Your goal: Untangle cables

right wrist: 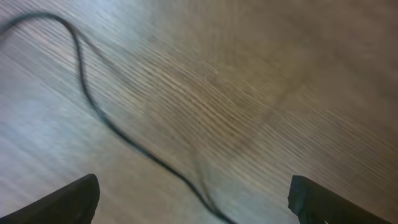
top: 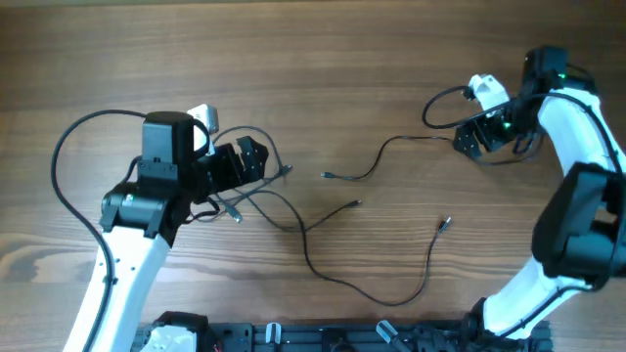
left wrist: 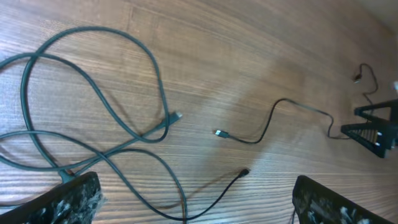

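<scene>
Left gripper [left wrist: 196,202] hangs wide open over looped cables [left wrist: 166,118]. Right gripper [right wrist: 193,202] is open too, a thin cable [right wrist: 93,106] on the table [right wrist: 267,74] between its fingers [right wrist: 68,199].

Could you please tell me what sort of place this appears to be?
Probably a robotics lab workbench: a wooden table, two white-and-black robot arms working over it, and thin black cables spread out between them, apparently for a handling exercise.
</scene>
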Controlling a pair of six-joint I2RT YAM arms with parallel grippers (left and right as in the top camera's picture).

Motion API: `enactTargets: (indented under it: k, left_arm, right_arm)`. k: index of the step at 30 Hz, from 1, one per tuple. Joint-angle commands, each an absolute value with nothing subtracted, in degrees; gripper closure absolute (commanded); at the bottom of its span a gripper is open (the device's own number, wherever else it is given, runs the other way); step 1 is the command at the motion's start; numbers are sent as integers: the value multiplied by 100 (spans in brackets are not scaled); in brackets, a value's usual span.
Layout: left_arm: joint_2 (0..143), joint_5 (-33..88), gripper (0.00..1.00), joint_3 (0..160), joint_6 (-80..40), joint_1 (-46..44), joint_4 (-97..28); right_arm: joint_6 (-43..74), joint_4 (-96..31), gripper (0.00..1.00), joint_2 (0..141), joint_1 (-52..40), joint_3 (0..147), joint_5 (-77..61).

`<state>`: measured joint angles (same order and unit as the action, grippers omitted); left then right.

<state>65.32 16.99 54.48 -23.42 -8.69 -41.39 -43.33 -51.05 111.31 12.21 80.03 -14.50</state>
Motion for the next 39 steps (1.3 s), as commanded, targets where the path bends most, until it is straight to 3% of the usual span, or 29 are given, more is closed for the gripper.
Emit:
enactTargets:
  k: [1, 3, 4, 5, 6, 8, 12, 15, 21, 25, 29, 31, 33, 36, 39]
  left_arm:
    - [6705, 1752, 0, 5461, -2228, -891, -4136]
    - [6716, 1752, 0, 5461, -2228, -891, -4097]
    - [6716, 1752, 0, 5461, -2233, -891, -4082]
    - [6716, 1752, 0, 5461, -2290, -891, -4077]
    - [6716, 1756, 0, 5461, -2294, -891, -4080]
    - [6716, 1758, 0, 5461, -2294, -891, -4088]
    - [6716, 1754, 0, 5461, -2292, -891, -4104]
    - [6716, 1752, 0, 5461, -2290, -891, -4104]
    - [6716, 1752, 0, 5461, -2290, -891, -4101]
    - [6716, 1752, 0, 5461, -2290, -891, -4101]
    - [6716, 1752, 0, 5461, -2290, -891, -4101]
    - [6716, 1752, 0, 5461, -2290, -888, -4101]
    - [6716, 1752, 0, 5461, -2290, -888, -4101]
    - [6716, 1752, 0, 5461, -2290, -888, -4101]
    - [6716, 1752, 0, 5461, -2290, -891, -4101]
  right_arm:
    - [-4895, -5006, 0, 11703, 1240, 8012, -1516]
    - [-4912, -4856, 0, 12005, 1210, 8012, -1874]
    - [-4910, -4727, 11, 12123, 1194, 8012, -1892]
    - [-4871, -4613, 48, 12195, 1184, 8012, -1890]
    - [-4595, -4477, 96, 12208, 1186, 8014, -1887]
    - [-3793, -4298, 96, 12110, 1188, 8114, -1898]
    - [-3524, -4766, 96, 11465, 1186, 8788, -1892]
    - [-2650, -4703, 96, 10357, 1188, 9498, -1046]
    - [-1931, -2823, 96, 8337, 1275, 9601, 1210]
    - [-1946, -1828, 96, 7802, 2080, 9601, 1957]
    - [-1927, -1826, 96, 7996, 3531, 9601, 1968]
    - [-919, -1544, 96, 8014, 4440, 9601, 1968]
    - [314, -1448, 96, 8003, 4856, 9601, 1739]
    - [462, -1485, 96, 8156, 5022, 9601, 386]
    - [440, -2067, 96, 8576, 5022, 9601, 204]
